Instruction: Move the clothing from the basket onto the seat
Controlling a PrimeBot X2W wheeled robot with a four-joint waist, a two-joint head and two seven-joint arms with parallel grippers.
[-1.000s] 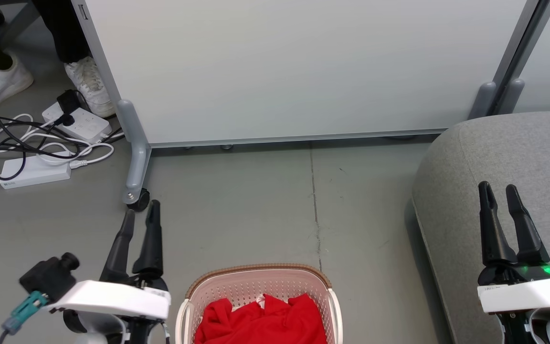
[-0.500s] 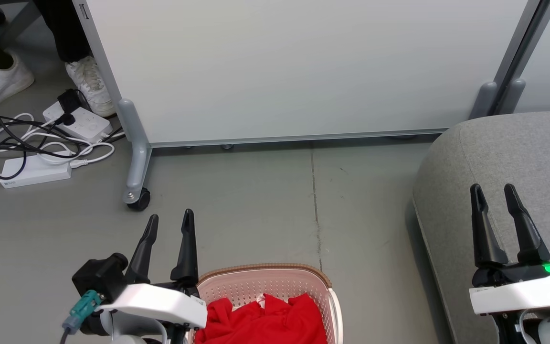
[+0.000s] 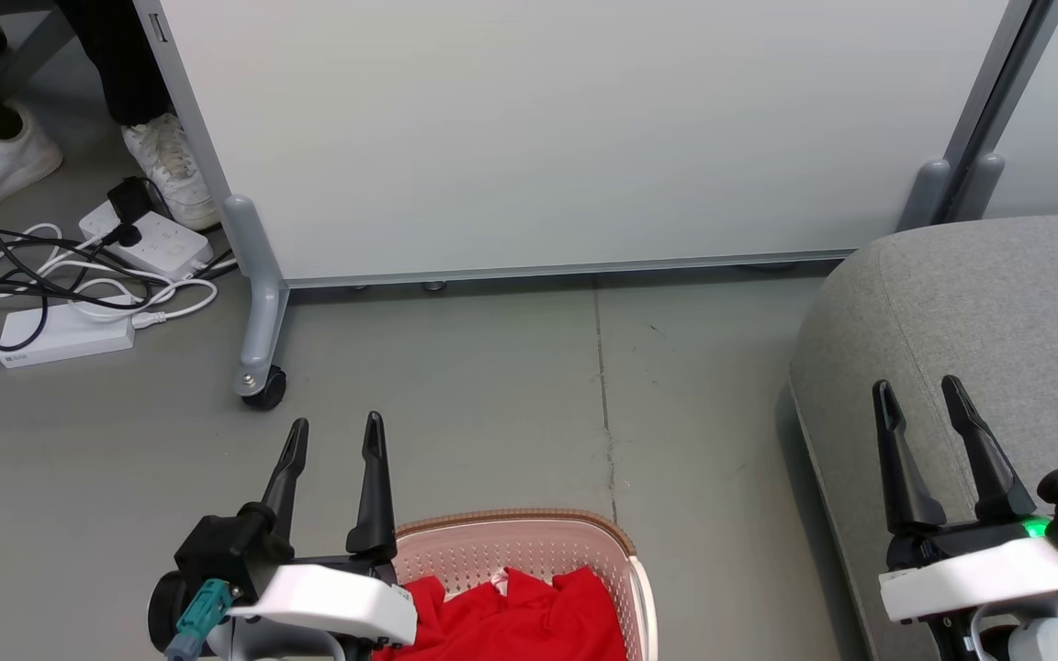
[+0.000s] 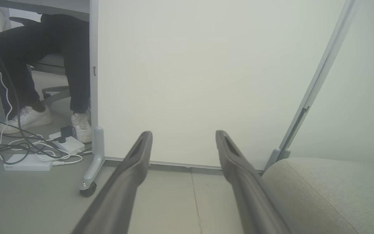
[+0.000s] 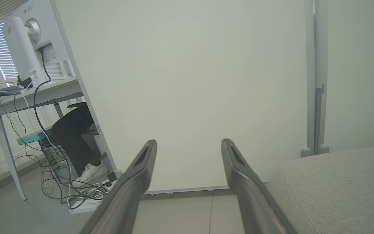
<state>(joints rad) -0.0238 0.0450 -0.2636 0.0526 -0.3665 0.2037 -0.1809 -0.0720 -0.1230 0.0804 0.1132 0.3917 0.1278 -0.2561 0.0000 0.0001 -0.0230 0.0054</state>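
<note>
At the bottom edge of the head view we find the basket [image 3: 529, 525], its brown-banded far rim running side to side. Its near part is cut off by the frame, so we cannot tell its long axis. Inside lies the clothing [image 3: 511, 615] — a crumpled red heap with a scrap of white trim at its top, reaching to the basket's right wall and showing no clear direction of its own. To our right is the seat [image 3: 979, 294], well apart from the basket across a strip of floor [image 3: 455, 386]. Its rounded corner faces the partition panel [image 3: 538, 128], and its left edge runs down the view toward us.

Our left gripper [image 3: 336, 422] hovers by the basket's far left corner, fingers spread with nothing between them, pointing up the view toward the panel. Its white wrist shell [image 3: 336, 597] hides the basket's left wall. Our right gripper [image 3: 916, 386] is over the seat's left edge, its fingers likewise parted and empty, pointing the same way. Both wrist views show the gap between each pair of fingers, with the panel's foot beyond.

At upper left, near the panel's caster [image 3: 263, 390], lie power strips [image 3: 65, 335] in a tangle of cables [image 3: 51, 275], and a person's white shoes [image 3: 171, 174] rest on the floor.
</note>
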